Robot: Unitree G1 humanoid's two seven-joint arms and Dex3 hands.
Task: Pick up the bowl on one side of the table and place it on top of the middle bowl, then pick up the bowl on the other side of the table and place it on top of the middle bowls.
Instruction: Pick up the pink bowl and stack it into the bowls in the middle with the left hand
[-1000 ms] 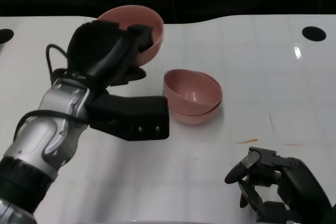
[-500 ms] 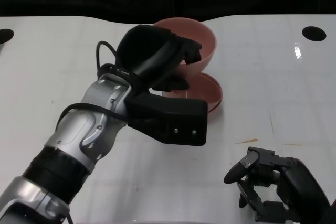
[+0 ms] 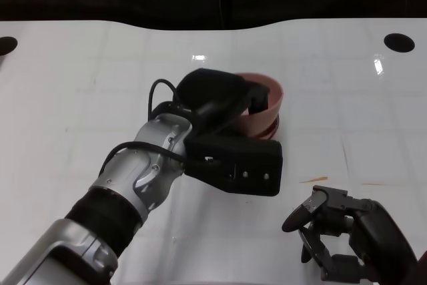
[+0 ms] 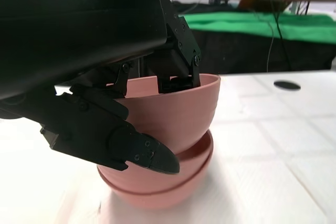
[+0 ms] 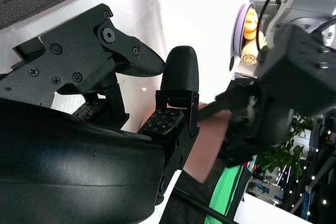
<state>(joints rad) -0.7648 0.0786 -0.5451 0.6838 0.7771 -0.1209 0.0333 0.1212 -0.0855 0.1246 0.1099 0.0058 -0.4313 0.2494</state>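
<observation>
- Left hand grips pink bowl by its rim, seated in two nested pink bowls.
- Right hand at 5 o'clock, fingers nearly shut, empty.
- Half a second ago the bowl hung higher, toward 12 o'clock.

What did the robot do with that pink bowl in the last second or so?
The left hand carried the pink bowl from the table's far left over to the stacked bowls and lowered it into them, its fingers still gripping it. The right hand stayed put near the table's edge.
</observation>
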